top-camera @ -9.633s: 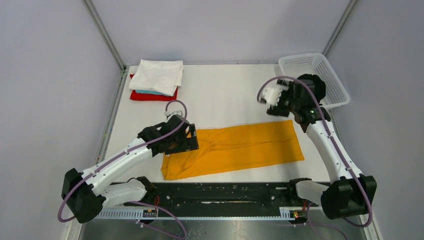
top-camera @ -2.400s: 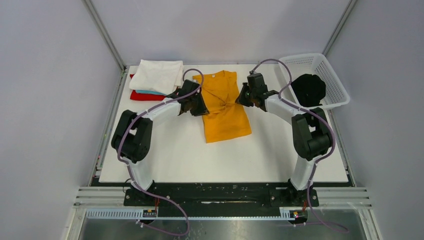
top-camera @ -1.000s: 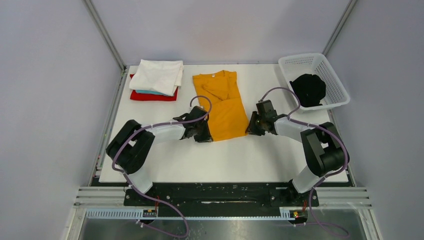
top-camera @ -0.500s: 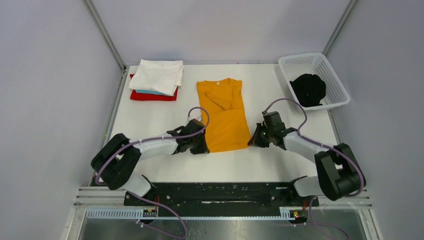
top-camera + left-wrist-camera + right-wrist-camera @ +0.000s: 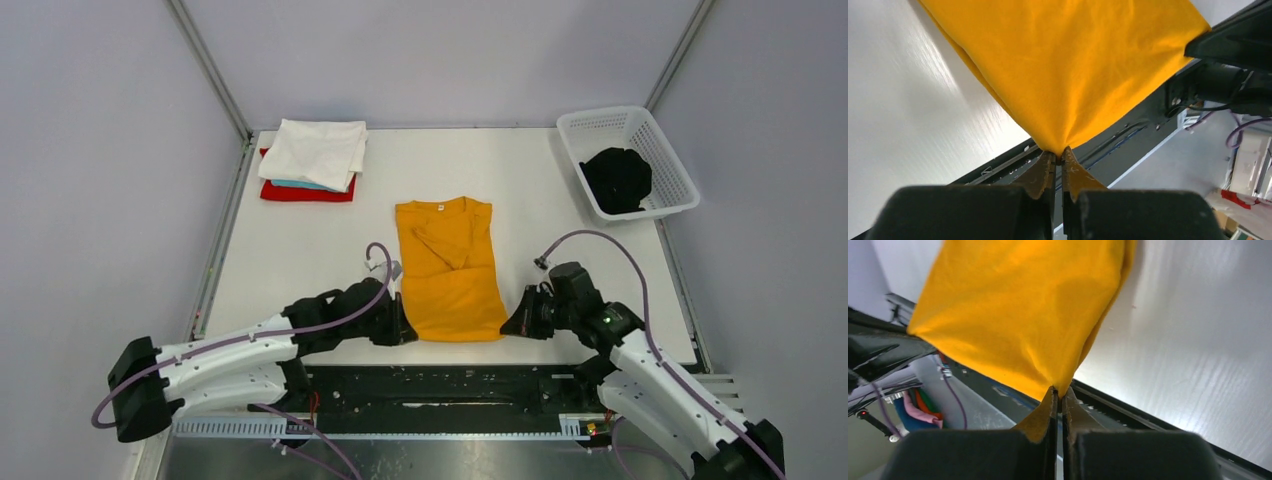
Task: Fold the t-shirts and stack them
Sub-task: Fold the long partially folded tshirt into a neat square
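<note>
The mustard-yellow t-shirt (image 5: pixel 448 268), folded lengthwise into a narrow strip, lies on the white table with its collar at the far end and its hem at the near edge. My left gripper (image 5: pixel 405 332) is shut on the hem's left corner (image 5: pixel 1057 146). On the hem's right corner (image 5: pixel 1059 390) my right gripper (image 5: pixel 512 328) is shut. A stack of folded t-shirts, white (image 5: pixel 314 152) over light-blue and red (image 5: pixel 300 191), sits at the far left. A black t-shirt (image 5: pixel 615 177) lies bunched in the basket.
The white lattice basket (image 5: pixel 640 122) stands at the far right corner. The black rail (image 5: pixel 450 385) carrying the arm bases runs along the table's near edge, just below both grippers. Grey walls enclose the table on three sides.
Both grippers have pulled the yellow t-shirt's hem toward the near edge, dragging the whole shirt nearer. The right gripper closed on its corner during the last second.
</note>
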{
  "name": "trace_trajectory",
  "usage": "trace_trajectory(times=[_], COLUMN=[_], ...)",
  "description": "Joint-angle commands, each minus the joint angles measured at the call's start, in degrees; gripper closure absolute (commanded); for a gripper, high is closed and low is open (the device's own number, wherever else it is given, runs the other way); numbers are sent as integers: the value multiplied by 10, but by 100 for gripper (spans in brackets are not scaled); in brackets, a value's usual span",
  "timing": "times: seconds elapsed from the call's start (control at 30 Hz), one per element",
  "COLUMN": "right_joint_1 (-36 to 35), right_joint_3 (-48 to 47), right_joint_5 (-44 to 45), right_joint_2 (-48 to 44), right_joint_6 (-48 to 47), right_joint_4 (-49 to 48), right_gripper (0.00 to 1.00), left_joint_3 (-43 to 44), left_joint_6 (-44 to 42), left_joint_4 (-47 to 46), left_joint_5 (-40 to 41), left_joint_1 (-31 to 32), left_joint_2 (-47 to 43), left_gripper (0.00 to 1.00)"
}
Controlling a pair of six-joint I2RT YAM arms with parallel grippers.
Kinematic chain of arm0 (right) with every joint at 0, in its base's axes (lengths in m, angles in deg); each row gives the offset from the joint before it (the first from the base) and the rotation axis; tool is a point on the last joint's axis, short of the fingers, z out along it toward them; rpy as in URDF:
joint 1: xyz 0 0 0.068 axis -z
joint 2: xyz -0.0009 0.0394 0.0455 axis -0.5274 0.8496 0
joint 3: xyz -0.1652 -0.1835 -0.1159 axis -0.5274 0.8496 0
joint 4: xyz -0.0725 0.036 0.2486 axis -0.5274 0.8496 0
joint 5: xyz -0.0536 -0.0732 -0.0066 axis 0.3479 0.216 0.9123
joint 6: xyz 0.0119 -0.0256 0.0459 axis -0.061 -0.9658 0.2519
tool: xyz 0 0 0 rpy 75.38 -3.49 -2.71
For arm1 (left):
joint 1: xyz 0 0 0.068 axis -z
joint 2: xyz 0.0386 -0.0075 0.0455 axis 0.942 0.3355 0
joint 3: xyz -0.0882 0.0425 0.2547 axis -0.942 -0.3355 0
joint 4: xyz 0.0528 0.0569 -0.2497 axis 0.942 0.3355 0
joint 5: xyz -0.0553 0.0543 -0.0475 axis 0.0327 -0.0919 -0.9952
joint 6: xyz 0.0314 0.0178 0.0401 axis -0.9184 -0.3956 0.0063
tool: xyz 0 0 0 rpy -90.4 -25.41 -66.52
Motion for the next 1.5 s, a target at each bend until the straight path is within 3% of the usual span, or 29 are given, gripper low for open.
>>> trace_trajectory(times=[0.0,0.37,0.7,1.2,1.27,1.37,1.43,1.47], right_joint_1=[-3,19,91,154,159,163,164,165], right_joint_3=[-98,-338,-483,-677,-702,-741,-767,-779], right_joint_5=[9,82,102,65,47,50,75,81], right_joint_2=[-31,170,351,676,722,782,800,804], right_joint_6=[-7,-82,-100,-75,-71,-69,-76,-82], right_joint_4=[47,57,32,-52,-66,-67,-64,-59], right_gripper=[100,100,100,92,84,81,41,22], left_joint_3=[70,216,329,532,561,617,663,675], left_joint_6=[-28,-151,-185,-195,-196,-200,-206,-206], left_joint_4=[46,23,-29,3,15,25,55,63], left_joint_5=[70,46,-73,-42,-31,-33,-38,-39], left_joint_1=[-6,-192,-332,-399,-404,-408,-408,-408], left_joint_2=[-35,49,239,526,560,612,644,647], left_gripper=[100,100,100,100,89,71,28,15])
